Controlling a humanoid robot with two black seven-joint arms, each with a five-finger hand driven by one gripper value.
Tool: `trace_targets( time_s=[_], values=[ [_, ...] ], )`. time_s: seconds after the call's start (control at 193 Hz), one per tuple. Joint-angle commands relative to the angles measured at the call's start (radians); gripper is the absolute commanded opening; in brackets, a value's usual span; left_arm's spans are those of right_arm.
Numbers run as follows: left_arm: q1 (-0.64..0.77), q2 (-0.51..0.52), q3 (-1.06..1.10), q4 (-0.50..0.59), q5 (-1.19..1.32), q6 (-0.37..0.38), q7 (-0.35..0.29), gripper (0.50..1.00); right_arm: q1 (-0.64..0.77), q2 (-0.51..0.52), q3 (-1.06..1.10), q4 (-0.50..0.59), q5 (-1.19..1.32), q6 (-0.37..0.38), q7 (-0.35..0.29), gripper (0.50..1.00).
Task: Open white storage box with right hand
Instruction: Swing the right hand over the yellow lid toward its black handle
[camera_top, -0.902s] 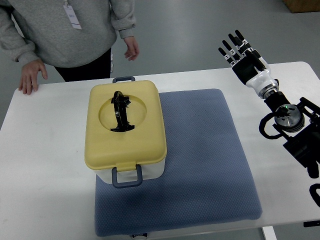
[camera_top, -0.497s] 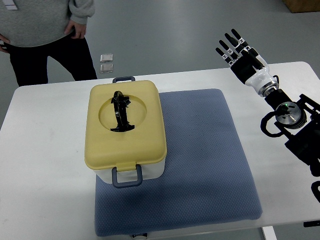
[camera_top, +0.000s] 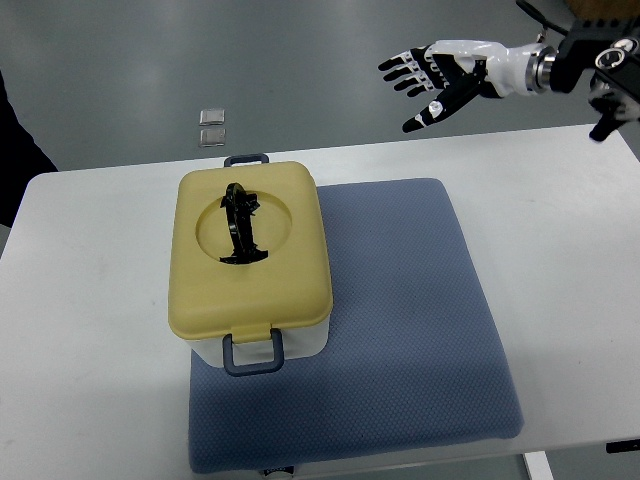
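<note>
The white storage box (camera_top: 305, 343) with a yellow lid (camera_top: 250, 250) sits closed on the left part of a blue mat (camera_top: 400, 320). A black handle (camera_top: 240, 222) arches up over the lid's round recess. Grey-blue latches show at the near end (camera_top: 253, 353) and the far end (camera_top: 246, 159). My right hand (camera_top: 425, 80) hangs high at the upper right, beyond the table's far edge and well away from the box. Its fingers (camera_top: 400, 70) are spread and hold nothing. The left arm is out of view.
The white table (camera_top: 90, 340) carries the mat and box. A person's dark sleeve (camera_top: 15, 150) shows at the left edge, back from the table. Two small silver packets (camera_top: 211, 127) lie on the grey floor beyond the table.
My right hand has swung left, from above the table's right end to beyond its far edge. The person has stepped back and nearly left the picture.
</note>
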Motion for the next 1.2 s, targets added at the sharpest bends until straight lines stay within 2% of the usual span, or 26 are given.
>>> trace_targets(
  time_s=[0.0, 0.104, 0.259, 0.332, 0.477, 0.663, 0.85, 1.197],
  values=[
    [-0.003, 0.000, 0.000, -0.002, -0.001, 0.000, 0.000, 1.000, 0.188, -0.006, -0.195, 0.086, -0.106, 0.001, 0.003, 0.926],
    [-0.003, 0.000, 0.000, -0.002, -0.001, 0.000, 0.000, 1.000, 0.349, 0.015, -0.326, 0.182, -0.111, 0.001, 0.006, 0.928],
    [-0.005, 0.000, 0.000, -0.004, 0.001, 0.000, 0.000, 1.000, 0.453, 0.087, -0.376, 0.280, -0.113, 0.001, 0.010, 0.926],
    [-0.005, 0.000, 0.000, -0.004, 0.001, 0.000, 0.000, 1.000, 0.461, 0.113, -0.376, 0.301, -0.116, 0.001, 0.024, 0.926],
    [-0.006, 0.000, 0.000, -0.004, -0.001, -0.001, 0.000, 1.000, 0.453, 0.150, -0.373, 0.367, -0.123, 0.001, 0.139, 0.926],
    [-0.006, 0.000, -0.002, -0.004, 0.001, -0.001, 0.000, 1.000, 0.440, 0.181, -0.373, 0.393, -0.125, 0.001, 0.181, 0.926],
    [-0.006, 0.000, -0.002, -0.004, 0.001, -0.001, 0.000, 1.000, 0.395, 0.199, -0.373, 0.393, -0.179, 0.001, 0.190, 0.926],
    [-0.005, 0.000, -0.002, -0.004, -0.001, 0.000, 0.000, 1.000, 0.340, 0.238, -0.373, 0.390, -0.223, -0.197, 0.246, 0.924]
  ],
)
